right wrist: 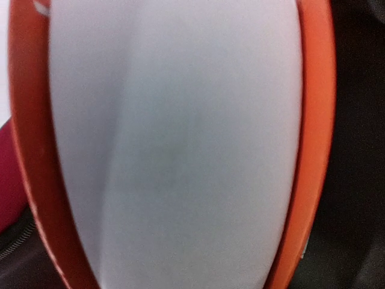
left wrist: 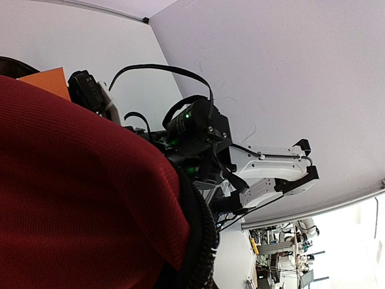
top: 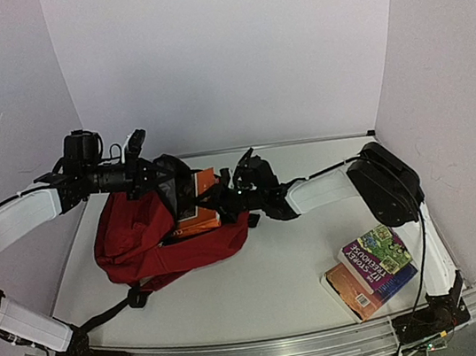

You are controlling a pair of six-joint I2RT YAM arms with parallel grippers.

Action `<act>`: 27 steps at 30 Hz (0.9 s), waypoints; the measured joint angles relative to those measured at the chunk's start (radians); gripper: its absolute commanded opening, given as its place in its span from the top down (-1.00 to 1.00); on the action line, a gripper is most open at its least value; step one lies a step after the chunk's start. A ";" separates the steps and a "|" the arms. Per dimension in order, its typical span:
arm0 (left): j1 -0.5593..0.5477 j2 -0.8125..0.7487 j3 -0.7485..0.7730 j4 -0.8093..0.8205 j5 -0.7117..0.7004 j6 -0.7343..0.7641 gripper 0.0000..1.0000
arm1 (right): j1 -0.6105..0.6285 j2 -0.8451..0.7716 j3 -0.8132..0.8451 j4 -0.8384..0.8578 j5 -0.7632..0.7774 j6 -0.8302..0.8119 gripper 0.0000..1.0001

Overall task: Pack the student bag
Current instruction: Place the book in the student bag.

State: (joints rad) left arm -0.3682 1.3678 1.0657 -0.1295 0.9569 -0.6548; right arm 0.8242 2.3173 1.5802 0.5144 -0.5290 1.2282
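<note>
Two arms: both work at the bag's mouth, left of the tabletop's centre.
Bag: dark red soft fabric student bag (top: 153, 240) lies slumped on the left half of the white tabletop (top: 271, 280), with its mouth facing right.
Left claw: left gripper (top: 150, 175) is fully closed, pinching the upper rim of the mouth and holding it raised. Red cloth and black zip fill the lower left of its wrist view.
Right claw: right gripper (top: 238, 187) is at the flat orange-covered book (top: 200, 220), which sits partly inside the mouth. The white page edge fills its wrist view. The fingers are part open but hidden, so I cannot tell whether they grip.
Waiting: stack of two paperback books (top: 373, 270), purple-and-green cover on top, lies at the near right corner.
Step (judged): seating the orange-covered book in the student bag.
Next (judged): the book needs pushing deeper, past the zip, with the rim held up. The stack then needs fetching.
</note>
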 measured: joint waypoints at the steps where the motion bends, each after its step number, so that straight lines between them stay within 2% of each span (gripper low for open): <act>1: -0.005 0.007 0.005 0.000 0.003 0.000 1.00 | 0.001 -0.005 -0.020 0.007 0.012 -0.005 0.38; 8: -0.083 0.056 0.046 0.001 0.021 0.005 1.00 | 0.003 -0.145 -0.271 0.050 0.086 -0.029 0.39; 14: -0.173 0.130 0.111 -0.001 0.037 0.029 0.99 | -0.006 -0.264 -0.399 0.073 0.064 -0.027 0.42; 23: -0.250 0.208 0.184 0.000 0.044 0.047 1.00 | -0.011 -0.235 -0.512 0.407 -0.094 0.224 0.50; 27: -0.265 0.214 0.212 -0.001 0.060 0.050 0.99 | -0.002 -0.178 -0.461 0.396 -0.132 0.229 0.50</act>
State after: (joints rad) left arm -0.6336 1.5821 1.2782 -0.1310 1.0168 -0.6051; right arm 0.8222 2.1394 1.1188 0.9101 -0.6607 1.4569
